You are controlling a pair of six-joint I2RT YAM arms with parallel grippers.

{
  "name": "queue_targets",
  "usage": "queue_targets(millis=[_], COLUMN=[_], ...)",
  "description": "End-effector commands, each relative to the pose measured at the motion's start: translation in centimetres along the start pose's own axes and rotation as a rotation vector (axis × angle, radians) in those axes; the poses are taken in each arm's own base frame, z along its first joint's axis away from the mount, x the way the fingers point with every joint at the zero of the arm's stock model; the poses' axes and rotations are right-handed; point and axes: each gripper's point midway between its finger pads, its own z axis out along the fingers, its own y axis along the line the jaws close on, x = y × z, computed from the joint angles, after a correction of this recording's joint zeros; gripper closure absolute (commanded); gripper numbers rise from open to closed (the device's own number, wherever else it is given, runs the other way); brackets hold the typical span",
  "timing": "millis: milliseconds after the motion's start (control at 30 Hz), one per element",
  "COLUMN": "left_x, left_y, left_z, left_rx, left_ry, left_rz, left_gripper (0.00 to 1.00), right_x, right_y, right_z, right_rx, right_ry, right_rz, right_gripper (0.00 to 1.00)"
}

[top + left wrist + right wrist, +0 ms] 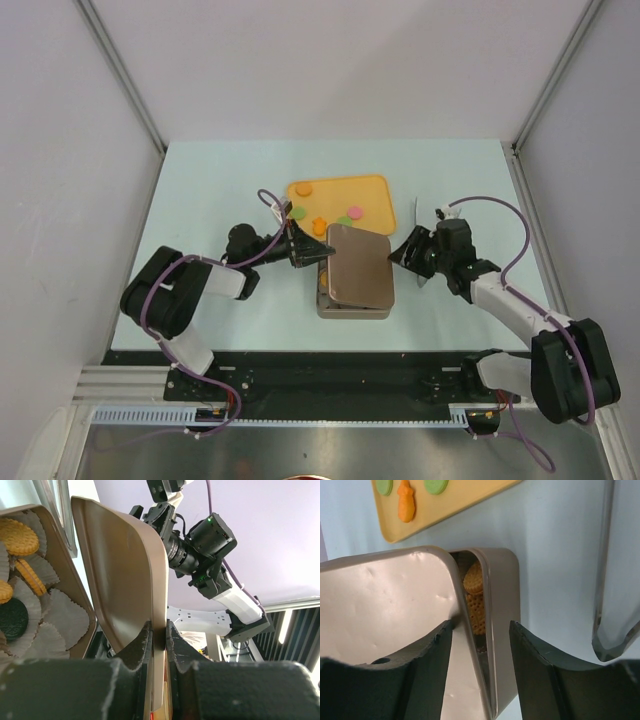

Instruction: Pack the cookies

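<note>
Cookies (20, 535) sit in the tin (502, 605) and on the far tray (370, 195); we judge them light, brittle: pinch edges gently. Left gripper (159, 632) clenches the lid (120, 575); right gripper (481, 640) is released.

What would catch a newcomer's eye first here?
The left claw pinches a tan lid by its edge, tilted over the open tin at the centre of the table. Inside the tin, sandwich cookies sit in white paper cups. Behind it, an orange tray holds a few small coloured cookies.
</note>
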Motion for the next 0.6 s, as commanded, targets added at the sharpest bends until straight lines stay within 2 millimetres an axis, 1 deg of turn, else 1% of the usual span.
queue_targets(millis=[0, 100, 167, 300, 400, 433, 467, 567], left_x=[0.0, 0.0, -0.1, -0.3, -0.9, -1.0, -1.1, -1.4], left_y=[0.1, 0.6, 0.5, -0.3, -1.2, -1.8, -1.4, -1.9], left_z=[-0.2, -0.2, -0.3, -0.5, -0.9, -1.1, -1.3, -1.8], left_rx=[0.007, -0.019, -0.022, -0.02, -0.025, -0.02, -0.043, -0.057], left_ry=[0.004, 0.006, 0.005, 0.008, 0.0, -0.001, 0.0, -0.001], left_rz=[0.05, 0.048, 0.059, 0.077, 0.097, 0.128, 0.108, 0.128], left_gripper=[1.0, 1.0, 0.99, 1.0, 1.0, 1.0, 0.99, 1.0], right_x=[-0.7, -0.6, -0.7, -1.3, -1.6, -1.6, -1.6, -1.7], right_y=[2.2, 2.3, 2.3, 2.5, 2.5, 2.4, 2.3, 2.2], right_z=[0.3, 0.4, 0.3, -0.1, -0.6, -0.7, -0.7, -0.8], right_rx=[-0.102, -0.108, -0.107, -0.105, -0.103, -0.096, -0.092, -0.085], right_ry=[-0.031, -0.025, -0.033, -0.061, -0.08, -0.08, -0.08, -0.088], right_rz=[-0.006, -0.01, -0.016, -0.031, -0.039, -0.044, -0.047, -0.059], right_gripper=[0.45, 0.45, 0.46, 0.44, 0.44, 0.43, 0.43, 0.43])
